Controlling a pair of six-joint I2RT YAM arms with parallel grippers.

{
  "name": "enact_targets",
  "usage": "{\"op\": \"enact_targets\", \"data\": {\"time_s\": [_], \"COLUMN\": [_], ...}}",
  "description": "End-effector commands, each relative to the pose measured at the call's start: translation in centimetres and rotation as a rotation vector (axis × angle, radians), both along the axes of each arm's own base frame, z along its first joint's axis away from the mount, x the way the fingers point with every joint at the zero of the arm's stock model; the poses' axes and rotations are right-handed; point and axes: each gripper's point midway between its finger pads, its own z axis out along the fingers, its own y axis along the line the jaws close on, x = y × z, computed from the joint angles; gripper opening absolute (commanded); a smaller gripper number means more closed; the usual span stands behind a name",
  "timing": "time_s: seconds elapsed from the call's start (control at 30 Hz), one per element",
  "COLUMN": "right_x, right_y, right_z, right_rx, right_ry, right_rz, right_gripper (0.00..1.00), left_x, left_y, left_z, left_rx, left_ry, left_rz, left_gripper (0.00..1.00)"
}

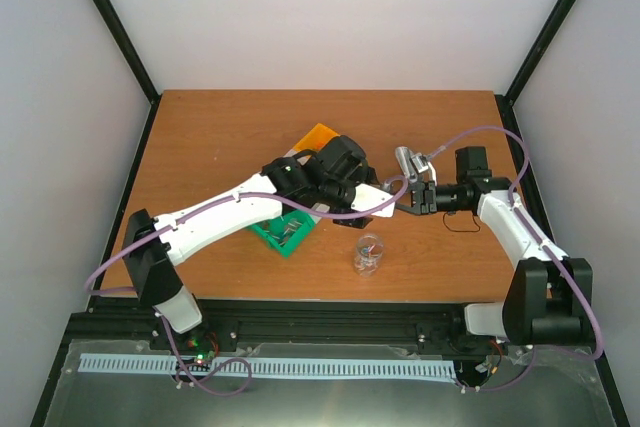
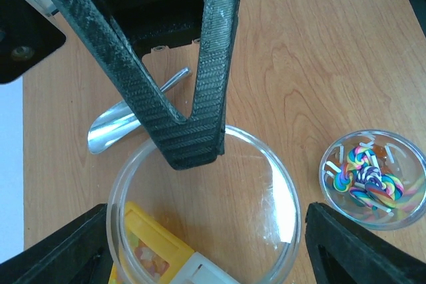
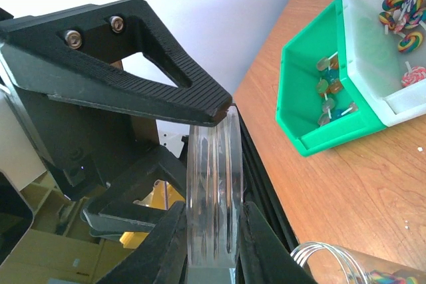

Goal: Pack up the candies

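Observation:
Candies on sticks lie in a green bin [image 3: 313,108] as green and orange pieces [image 3: 327,88], and rainbow swirls [image 3: 399,11] fill a white bin [image 3: 373,71] beside it. More swirled candies [image 2: 369,181] sit in the small clear jar [image 1: 368,255]. My right gripper [image 3: 213,244] is shut across the thickness of a clear round lid [image 2: 219,197], held above the table. My left gripper [image 2: 206,244] is open, its fingers [image 2: 359,244] straddling the lid's rim, one touching and the other a sliver off it.
A silver metal scoop [image 2: 113,128] lies on the wooden table [image 1: 220,137] just behind the lid. An orange bin [image 1: 318,135] sits behind the left arm and the green bin [image 1: 285,232] under it. The two arms meet mid-table, above the jar.

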Motion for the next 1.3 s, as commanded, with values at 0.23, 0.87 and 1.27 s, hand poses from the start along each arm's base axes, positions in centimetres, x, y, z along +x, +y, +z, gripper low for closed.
{"op": "enact_targets", "data": {"time_s": [0.23,0.87,1.27], "right_x": [0.4,0.4,1.1], "right_y": [-0.2,-0.1,-1.5], "right_z": [-0.1,-0.3,-1.8], "right_rx": [0.023,0.035,-0.13], "right_ry": [0.027,0.052,-0.02], "right_rz": [-0.001,0.004,-0.103], "right_gripper": [0.04,0.03,0.9], "left_x": [-0.9,-1.6,-4.0], "left_y": [-1.9,-2.4,-1.7], "left_z": [1.8,0.1,-0.1], "left_rx": [-0.047,-0.003,-0.018], "left_ry": [-0.03,-0.021,0.146], "left_rz": [-0.061,-0.089,-0.083], "left_gripper": [0.73,0.58,0.49]}}
